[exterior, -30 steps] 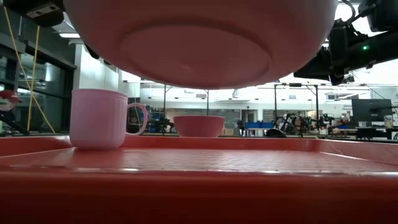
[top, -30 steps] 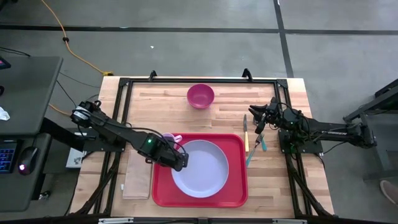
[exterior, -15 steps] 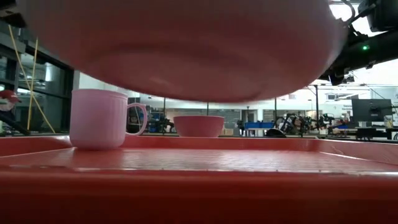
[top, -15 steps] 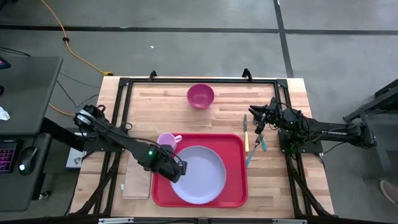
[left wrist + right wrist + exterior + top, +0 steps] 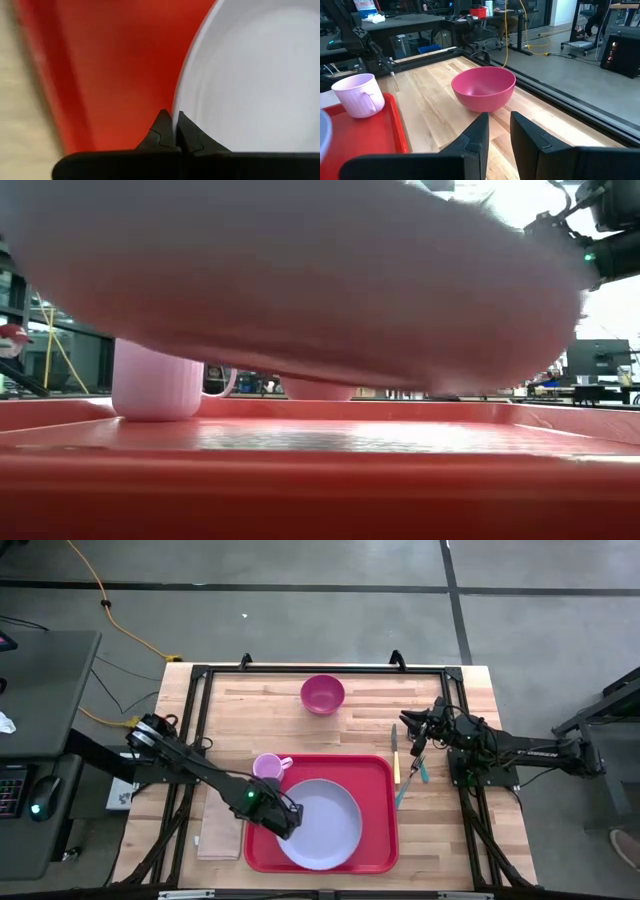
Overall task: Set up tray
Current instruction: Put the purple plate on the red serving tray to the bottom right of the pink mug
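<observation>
The red tray (image 5: 380,850) lies at the table's near middle. A pale lavender plate (image 5: 325,825) hangs over it, and its underside (image 5: 300,280) fills the top of the low view. My left gripper (image 5: 283,821) is shut on the plate's left rim. A pink mug (image 5: 267,766) stands in the tray's far left corner. My right gripper (image 5: 413,730) waits open, right of the tray and over the cutlery (image 5: 397,755). Its wrist view shows its fingers apart (image 5: 500,135), with the magenta bowl (image 5: 484,89) ahead. My left gripper pinches the plate's rim (image 5: 176,107) at the plate's left side between its two fingertips (image 5: 162,125), one outside the rim and one inside. The fingers come from the table's left, slanting down. The plate is held above the tray's floor (image 5: 330,435), with a gap under it.
A magenta bowl (image 5: 322,694) sits on the bare wood at the far middle. A tan napkin (image 5: 220,825) lies left of the tray. A knife and teal-handled cutlery (image 5: 413,775) lie right of the tray. A black frame (image 5: 200,680) runs around the table's edges.
My left gripper has carried the plate toward the table's near edge and downward, still shut on its rim. The plate's underside now hangs lower and closer over the tray and hides the tops of the mug and bowl in the low view.
</observation>
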Controlling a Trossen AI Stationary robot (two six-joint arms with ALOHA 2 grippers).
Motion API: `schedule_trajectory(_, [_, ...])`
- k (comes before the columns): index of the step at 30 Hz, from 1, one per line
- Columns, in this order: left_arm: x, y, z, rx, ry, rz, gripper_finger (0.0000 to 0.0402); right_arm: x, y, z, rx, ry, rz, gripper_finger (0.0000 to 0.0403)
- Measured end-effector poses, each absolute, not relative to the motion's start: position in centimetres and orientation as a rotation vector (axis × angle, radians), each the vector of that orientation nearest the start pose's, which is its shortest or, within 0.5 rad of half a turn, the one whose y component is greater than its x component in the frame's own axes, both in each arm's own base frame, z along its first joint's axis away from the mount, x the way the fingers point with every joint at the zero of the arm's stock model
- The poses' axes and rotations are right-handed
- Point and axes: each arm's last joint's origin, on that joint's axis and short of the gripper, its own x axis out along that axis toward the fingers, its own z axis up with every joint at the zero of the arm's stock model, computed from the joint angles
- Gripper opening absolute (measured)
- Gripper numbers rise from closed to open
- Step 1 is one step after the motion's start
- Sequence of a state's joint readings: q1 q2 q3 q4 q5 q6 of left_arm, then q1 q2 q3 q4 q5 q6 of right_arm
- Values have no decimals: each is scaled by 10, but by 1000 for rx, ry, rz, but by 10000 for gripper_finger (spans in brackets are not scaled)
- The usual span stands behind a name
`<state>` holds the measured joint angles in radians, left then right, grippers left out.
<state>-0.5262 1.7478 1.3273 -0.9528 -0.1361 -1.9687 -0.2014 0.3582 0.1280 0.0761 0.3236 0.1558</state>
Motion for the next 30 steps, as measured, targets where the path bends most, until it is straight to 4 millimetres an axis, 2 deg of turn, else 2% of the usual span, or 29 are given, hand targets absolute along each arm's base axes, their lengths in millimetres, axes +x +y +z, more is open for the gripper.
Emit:
schedule_trajectory(25, [283, -159, 220, -1126, 1093, 1055, 12, 114, -33, 184, 142, 114, -538, 57])
schedule_trajectory(30, [284, -159, 220, -1128, 1095, 1054, 27, 114, -33, 184, 142, 114, -538, 57])
